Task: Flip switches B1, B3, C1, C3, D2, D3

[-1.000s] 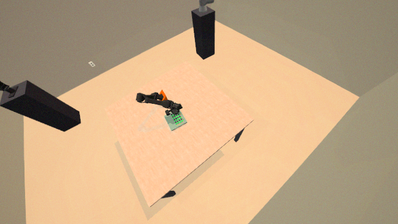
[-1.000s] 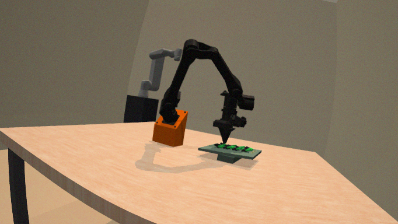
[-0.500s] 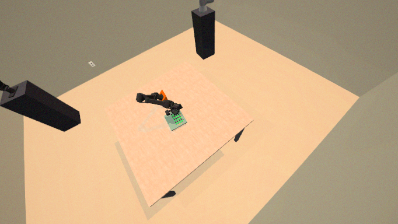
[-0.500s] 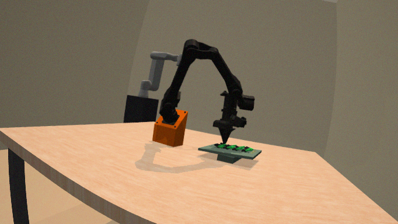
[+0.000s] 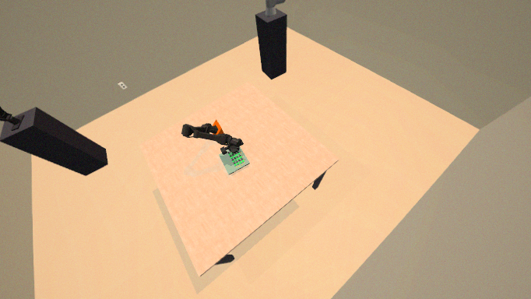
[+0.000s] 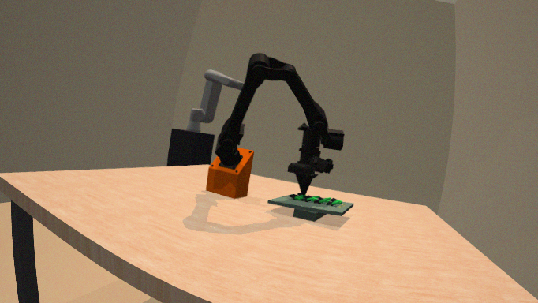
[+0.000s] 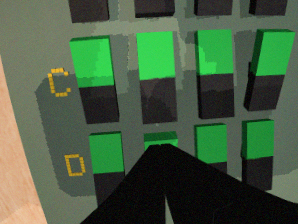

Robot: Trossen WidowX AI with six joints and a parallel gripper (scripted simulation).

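The switch panel is a grey-green plate on a short stand, with green-and-black rocker switches. In the wrist view, row C shows whole: C1, C2, C3 and C4. Below are D1, D2, D3 and D4. Only the black ends of row B show at the top edge. My gripper is shut and empty. Its tips are at D2 and hide most of it; contact cannot be told. Which ends are raised is unclear.
The panel stands on the wooden table, in front of the arm's orange base. Two dark pedestals with other arms stand beyond the table.
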